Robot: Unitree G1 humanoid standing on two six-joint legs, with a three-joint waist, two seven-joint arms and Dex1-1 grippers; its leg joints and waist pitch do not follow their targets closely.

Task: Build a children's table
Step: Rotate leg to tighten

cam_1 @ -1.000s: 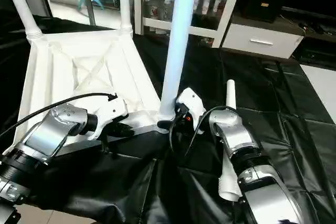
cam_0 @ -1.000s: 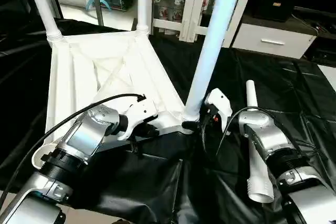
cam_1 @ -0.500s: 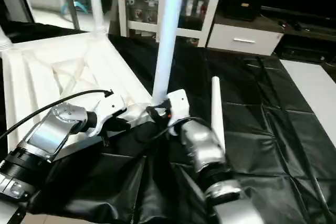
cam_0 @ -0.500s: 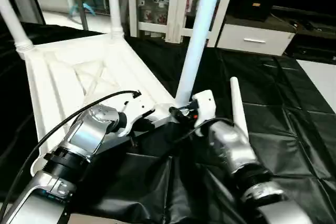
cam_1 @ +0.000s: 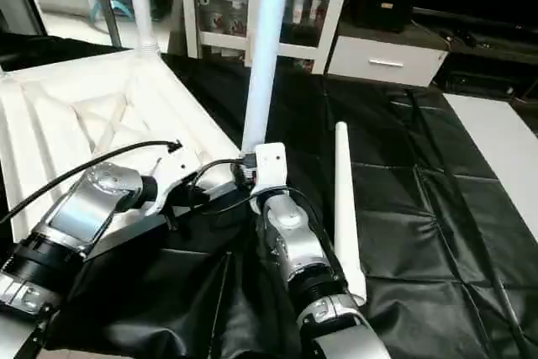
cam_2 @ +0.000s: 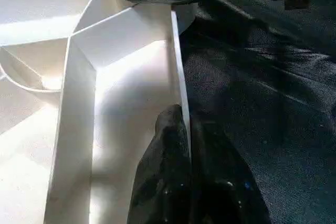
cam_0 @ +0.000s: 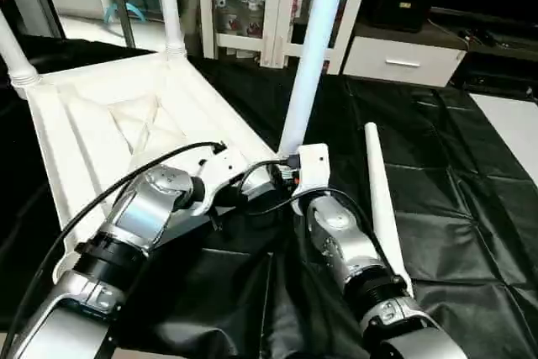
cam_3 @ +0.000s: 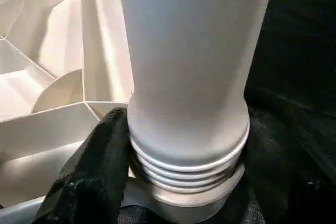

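- The top is a white plastic square lying ribbed side up on the black sheet at the robot's left; thin walls and diagonal ribs cross its underside, and round sockets sit at its corners
- Three legs stand upright in corner sockets with their long axes vertical: a near leg at the corner closest to the grippers and two far legs at the back corners
- The near leg is a smooth white tube; its foot carries a stack of ringed ridges where it meets the socket
- A loose leg lies flat on the sheet at the robot's right, beside the right forearm; it is a tapered tube, its long axis running away from the robot, thin end far, wide end near
- The sheet is glossy, black and creased into folds
- The left gripper is clenched on the top's thin edge wall near the near corner, one black finger inside the wall and one outside
- The right gripper grasps the near leg's ridged foot, its black fingers spread either side of the tube
- Silver forearms with black cables run up from the near edge to both grippers
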